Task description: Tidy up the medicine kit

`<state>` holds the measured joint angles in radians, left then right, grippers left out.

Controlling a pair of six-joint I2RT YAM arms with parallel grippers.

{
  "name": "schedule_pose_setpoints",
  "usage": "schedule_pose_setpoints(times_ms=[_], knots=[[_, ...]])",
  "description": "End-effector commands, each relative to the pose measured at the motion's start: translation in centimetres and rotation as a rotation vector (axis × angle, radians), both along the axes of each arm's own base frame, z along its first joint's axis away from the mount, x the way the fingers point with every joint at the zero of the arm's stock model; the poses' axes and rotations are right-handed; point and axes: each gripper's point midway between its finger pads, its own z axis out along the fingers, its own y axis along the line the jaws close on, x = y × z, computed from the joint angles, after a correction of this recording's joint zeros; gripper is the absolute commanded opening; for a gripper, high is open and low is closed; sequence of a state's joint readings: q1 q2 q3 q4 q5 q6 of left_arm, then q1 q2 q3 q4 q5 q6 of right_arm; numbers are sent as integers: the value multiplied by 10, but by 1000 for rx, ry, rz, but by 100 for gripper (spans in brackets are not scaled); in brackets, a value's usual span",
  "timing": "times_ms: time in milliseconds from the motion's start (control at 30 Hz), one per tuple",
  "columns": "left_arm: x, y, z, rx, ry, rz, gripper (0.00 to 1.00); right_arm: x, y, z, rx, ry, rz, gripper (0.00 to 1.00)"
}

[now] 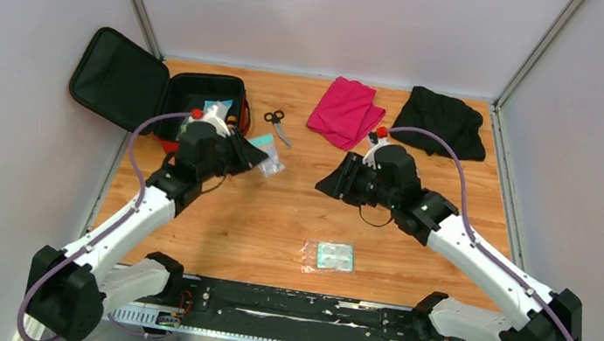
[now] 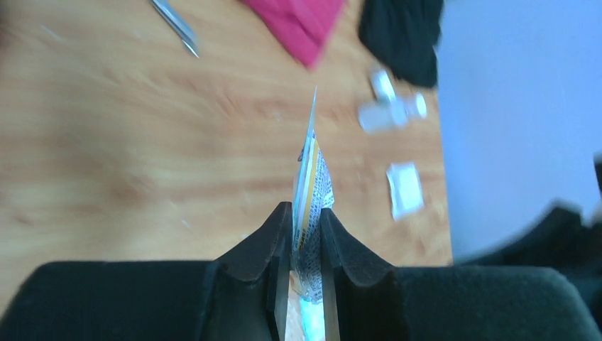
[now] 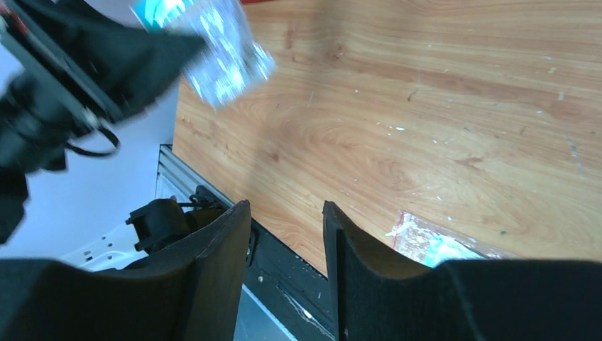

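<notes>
**Bench stock, as you see it**

1. Medicine kit: red zip case at the far left corner of the bench. It lies open, with the black-lined lid thrown back to the left towards the wall. You can see some pale contents in the tray, but they are too small to name.
2. Flat printed packet: clear film with a teal end, held off the bench just right of the kit. The left jaws are closed on it. In your left wrist view the packet stands edge-on, pinched between both pads with its tip pointing away from the camera.
3. Scissors: black handles, lying on the bench between the kit and the pink cloth and touching neither.
4. Pink cloth: folded, at the far edge near the middle.
5. Black cloth: crumpled, at the far right corner, just beside the pink one.
6. Bagged blister pack: a clear bag with a pale green card inside. It lies flat near the front edge, well apart from everything else.
7. Left arm: reaches from the front left towards the kit.
8. Right arm: reaches in from the front right towards the centre. The right jaws stand partly apart with nothing between them, pointing towards the held packet. Your right wrist view shows that packet blurred at the upper left, and a corner of the bagged pack below.
</notes>
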<state>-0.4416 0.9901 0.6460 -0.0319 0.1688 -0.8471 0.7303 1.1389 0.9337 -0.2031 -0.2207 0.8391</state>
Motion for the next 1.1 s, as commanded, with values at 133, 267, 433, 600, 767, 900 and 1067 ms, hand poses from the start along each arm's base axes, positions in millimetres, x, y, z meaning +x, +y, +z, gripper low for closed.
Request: schedule_pose_setpoints(times_ms=[133, 267, 433, 600, 767, 900, 1067], knots=[[106, 127, 21, 125, -16, 288, 20, -2, -32, -17, -101, -26, -74, 47], [153, 176, 12, 122, 29, 379, 20, -5, -41, -24, -124, -22, -86, 47], [193, 205, -15, 160, 104, 401, 20, -3, -53, -32, -178, -29, -105, 47], [219, 220, -41, 189, 147, 411, 23, -1, -61, -39, -225, -26, -108, 47], [229, 232, -65, 213, 204, 413, 31, 0, -67, -45, -263, -27, -103, 47], [223, 237, -62, 239, 217, 429, 61, 13, -100, -58, -400, -39, -203, 48], [198, 225, -33, 232, 183, 451, 76, 28, -154, -67, -458, 41, -344, 51]])
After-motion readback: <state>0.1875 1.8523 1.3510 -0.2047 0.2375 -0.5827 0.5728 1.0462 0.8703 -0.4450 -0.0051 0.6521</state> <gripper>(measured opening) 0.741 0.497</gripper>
